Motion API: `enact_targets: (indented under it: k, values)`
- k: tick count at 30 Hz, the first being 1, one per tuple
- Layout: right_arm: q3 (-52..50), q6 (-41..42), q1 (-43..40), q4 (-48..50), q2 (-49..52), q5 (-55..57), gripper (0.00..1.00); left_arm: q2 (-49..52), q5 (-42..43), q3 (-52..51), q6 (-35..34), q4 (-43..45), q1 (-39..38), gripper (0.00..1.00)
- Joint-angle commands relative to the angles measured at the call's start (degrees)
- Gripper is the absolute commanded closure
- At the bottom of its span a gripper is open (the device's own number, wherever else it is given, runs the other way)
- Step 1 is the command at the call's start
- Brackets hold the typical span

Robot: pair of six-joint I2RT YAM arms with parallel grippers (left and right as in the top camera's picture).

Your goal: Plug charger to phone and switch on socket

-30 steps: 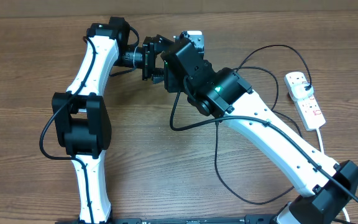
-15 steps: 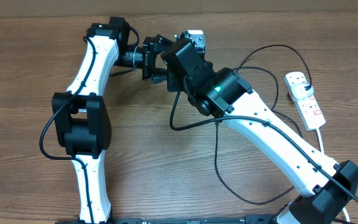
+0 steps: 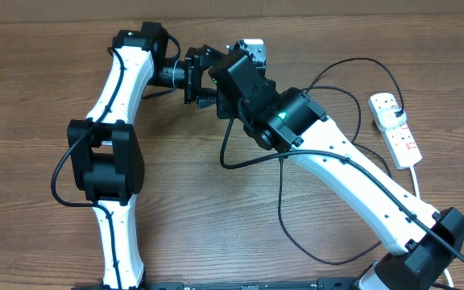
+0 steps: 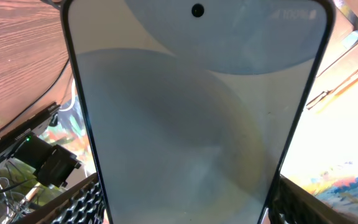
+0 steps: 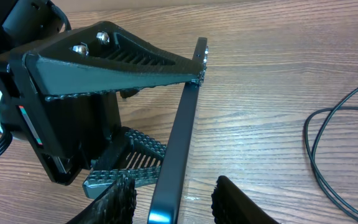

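the phone [image 3: 253, 48] is well to the left of the socket [image 3: 399, 133], nearer the far edge of the desk [image 3: 22, 97] than the socket is. both end effectors crowd together at that spot. between them and the socket, the charger [image 3: 279, 205] lies in wide black loops on the wood, and one strand reaches the socket's white adapter. the left end effector [image 5: 180, 112] is closed onto the phone, one ribbed finger [image 5: 117, 62] on each long edge. the right end effector [image 5: 174, 199] has its fingers apart, the near end of the phone between them with a small gap on each side. the left wrist view shows a pale grey-blue screen with dark rim and a small camera hole at the top. the right wrist view shows only the thin dark edge, tilted. the overhead view hides the grip under the right arm. i cannot find the plug tip in any view.
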Motion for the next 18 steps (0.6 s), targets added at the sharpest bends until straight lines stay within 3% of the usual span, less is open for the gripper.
enact_targets:
  k: [1, 18]
  values:
    - [1.6, 0.2, 0.1, 0.2, -0.7, 0.8, 0.6, -0.2, 3.6, 1.7, -0.3, 0.0, 0.3, 0.27]
    - [1.6, 0.2, 0.1, 0.5, -0.6, 1.2, 0.62, -0.2, 3.6, 1.7, -0.3, -1.4, 0.3, 0.27]
